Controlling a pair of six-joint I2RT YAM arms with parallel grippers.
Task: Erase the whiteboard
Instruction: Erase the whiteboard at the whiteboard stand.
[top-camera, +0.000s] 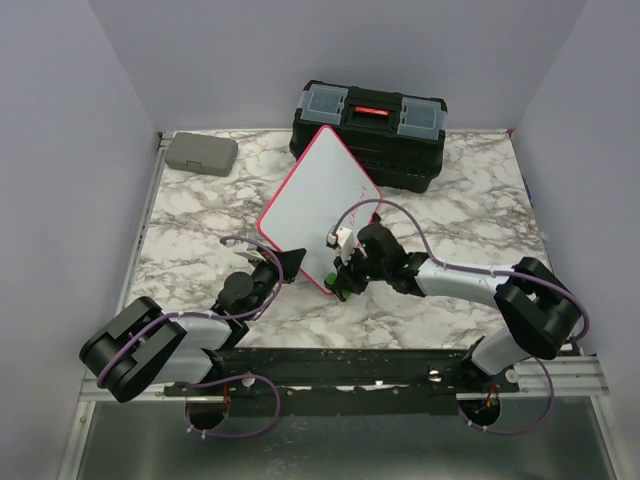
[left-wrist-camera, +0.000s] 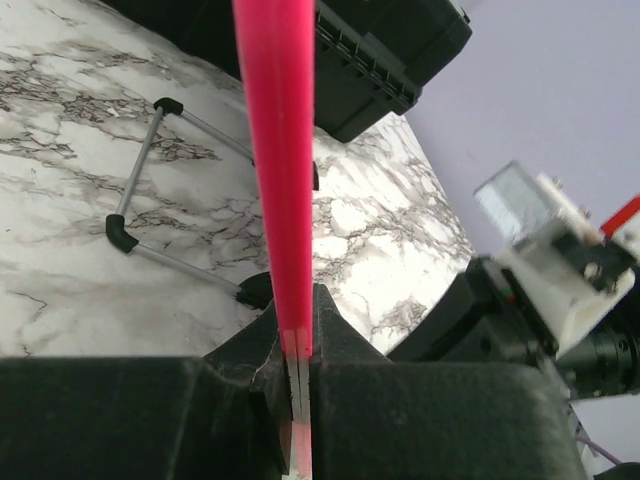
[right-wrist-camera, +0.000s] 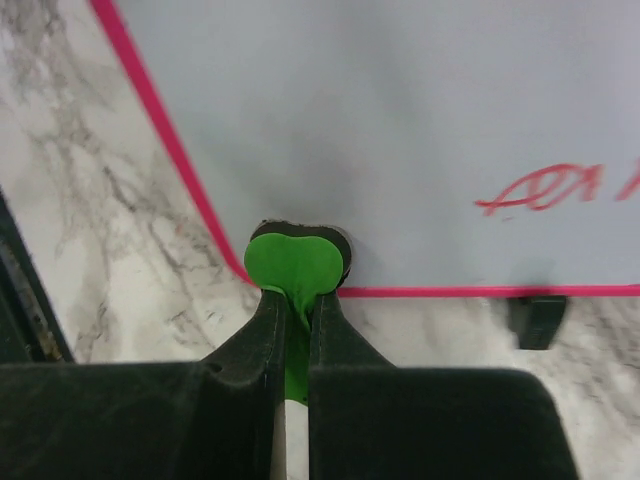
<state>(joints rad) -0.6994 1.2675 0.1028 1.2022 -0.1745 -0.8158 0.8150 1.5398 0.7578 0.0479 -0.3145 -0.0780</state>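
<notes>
Kim: Left gripper sits closest to its lens, jaws clenched on the pink frame of the whiteboard, which runs edge-on straight up out of them.

Ravi: So the board is propped, not flat?

Kim: Tilted up off the marble table, one edge pinched by the left jaws. A wire stand with black feet lies off to the left of them, and the black toolbox is beyond.

Ravi: And the right gripper?

Kim: Jaws shut tight on a green eraser. Its dark pad sits just ahead of the fingertips, apparently pressed to the white face at the board's lower corner, right beside the frame.

Ravi: How much is wiped?

Kim: Around the pad and straight ahead of the right jaws the surface shows bare. Ahead and to the right of them there is red handwriting, running off the picture's edge, so I can't tell how long it is.

Ravi: Your read?

Kim: Tool in hand, board steadied, erasing not finished — I'd judge at least that scrawl is left to do, and the pad must travel rightward to reach it.
</notes>
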